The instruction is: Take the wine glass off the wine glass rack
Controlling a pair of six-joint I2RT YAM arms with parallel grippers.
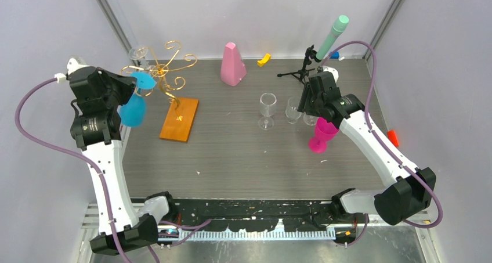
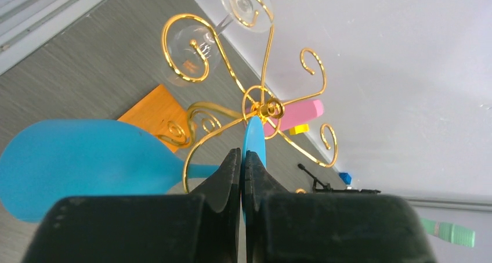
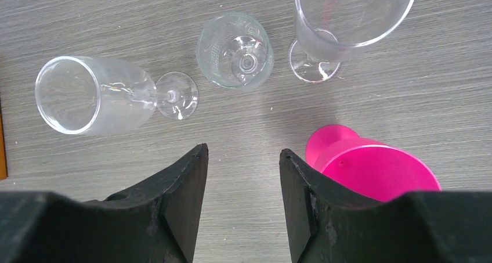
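The gold wire wine glass rack (image 1: pixel 168 71) rises from an orange-brown wooden base (image 1: pixel 180 119) at the back left. A blue wine glass (image 1: pixel 134 108) hangs among its arms, bowl down-left. My left gripper (image 1: pixel 137 87) is shut on the thin edge of the blue glass's foot (image 2: pixel 254 136), just below the rack's hub (image 2: pixel 268 108); its bowl (image 2: pixel 75 164) fills the left of that view. A clear glass (image 2: pixel 191 57) hangs on a far arm. My right gripper (image 3: pixel 242 152) is open and empty above the table, beside a pink glass (image 3: pixel 377 170).
Three clear glasses (image 1: pixel 267 109) (image 1: pixel 293 109) (image 3: pixel 348 19) stand near the pink glass (image 1: pixel 322 136). A pink cone (image 1: pixel 233 64), a yellow piece (image 1: pixel 264 60), a black tripod with a mint tube (image 1: pixel 325 48) and a blue block (image 1: pixel 335 55) line the back. A red object (image 1: pixel 393 137) lies at the right edge.
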